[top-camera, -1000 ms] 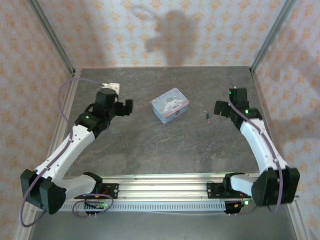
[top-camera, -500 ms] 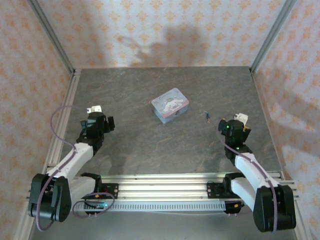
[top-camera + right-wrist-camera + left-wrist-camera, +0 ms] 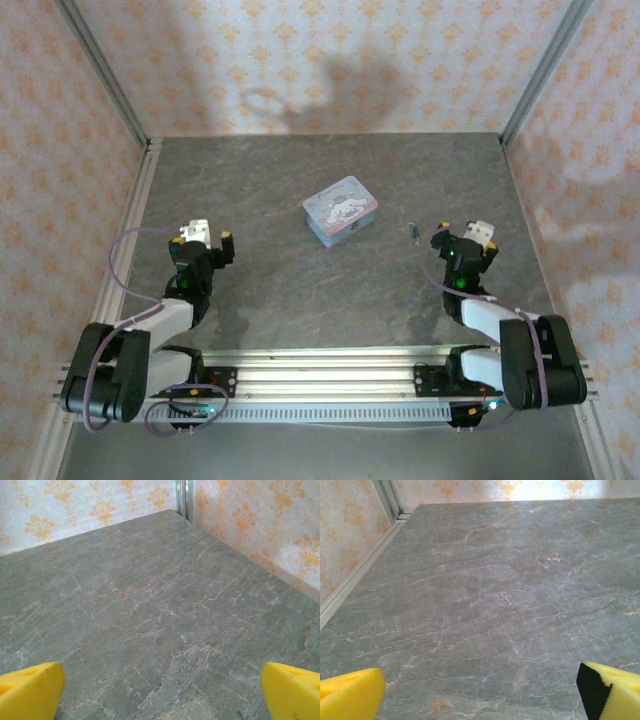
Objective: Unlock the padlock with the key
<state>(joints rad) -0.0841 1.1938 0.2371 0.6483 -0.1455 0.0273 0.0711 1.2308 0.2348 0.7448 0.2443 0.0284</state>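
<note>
Padlock [image 3: 415,234] lies on table [image 3: 300,300], 4 o'clock off tin [image 3: 341,210]; key too small to tell apart from it. Right gripper [image 3: 465,241] nearer: padlock near, at its 10 o'clock. Left gripper [image 3: 204,240] well apart. Both jaw pairs spread wide, empty.

One tin [image 3: 341,210], one padlock [image 3: 414,231], two hands [image 3: 203,240] [image 3: 466,240]

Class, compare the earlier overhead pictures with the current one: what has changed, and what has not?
The left gripper and right gripper both drew back toward the robot, jaws open, nothing held. The tin and padlock stayed put.
</note>
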